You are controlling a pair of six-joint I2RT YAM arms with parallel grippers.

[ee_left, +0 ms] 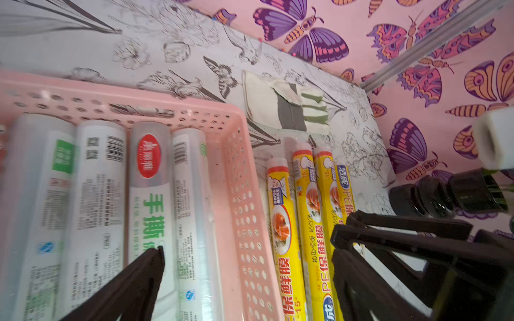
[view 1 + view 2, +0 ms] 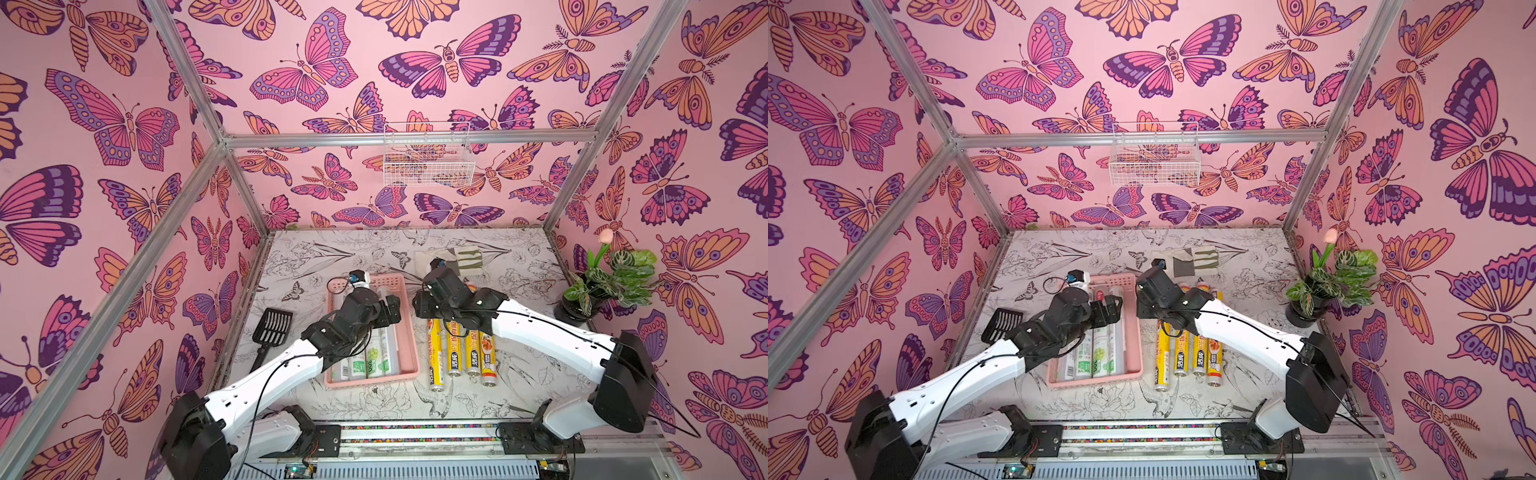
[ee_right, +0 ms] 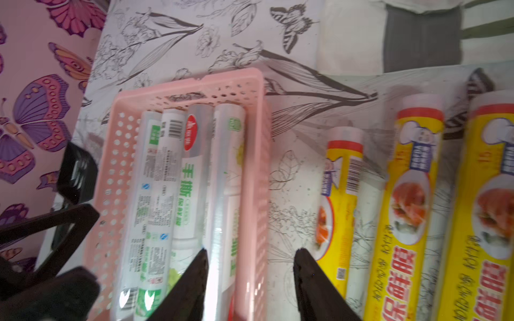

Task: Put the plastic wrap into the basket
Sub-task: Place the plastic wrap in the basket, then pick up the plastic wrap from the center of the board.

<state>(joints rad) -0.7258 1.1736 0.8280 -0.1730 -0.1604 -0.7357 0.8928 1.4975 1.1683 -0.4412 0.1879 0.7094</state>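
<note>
Both white-and-black arms rise from the bottom edge in both top views. Left arm covers the middles of four whitish green-printed plastic wrap rolls lying in the shallow pink perforated plastic basket at centre. Its left gripper hangs above them, claw spread. Right gripper, claw spread and empty, hovers over the basket's right wall. Right arm crosses four yellow plastic wrap rolls lying on the floral-print table just right of the basket. Black slotted scoop lies at left. Farther up are a folded striped cloth and a potted plant.
</note>
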